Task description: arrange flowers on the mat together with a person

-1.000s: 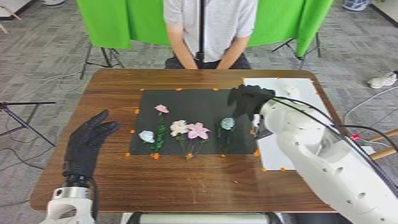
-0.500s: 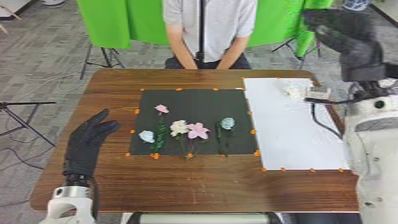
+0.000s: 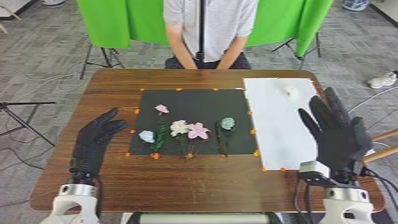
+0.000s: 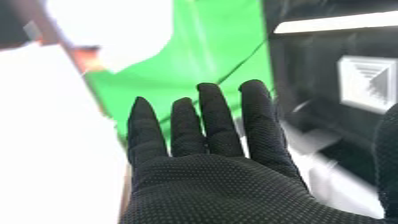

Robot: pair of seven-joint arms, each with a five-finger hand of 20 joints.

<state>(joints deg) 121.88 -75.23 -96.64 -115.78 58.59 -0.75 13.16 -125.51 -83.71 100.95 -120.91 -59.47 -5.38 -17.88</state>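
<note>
Five flowers [image 3: 197,131] lie on the dark mat [image 3: 195,97]; something small and white [image 3: 290,91] sits toward the far end of the white sheet [image 3: 275,130]. Your right hand [image 3: 342,142] is wide open, empty, beside the sheet. Your left hand [image 3: 90,147], loosely open, empty, is left of the mat.

Now green cloth [image 3: 124,22] is seen draped beyond the brown table [image 3: 204,192]. The grey floor [image 3: 44,75] is crossed by cables.
</note>
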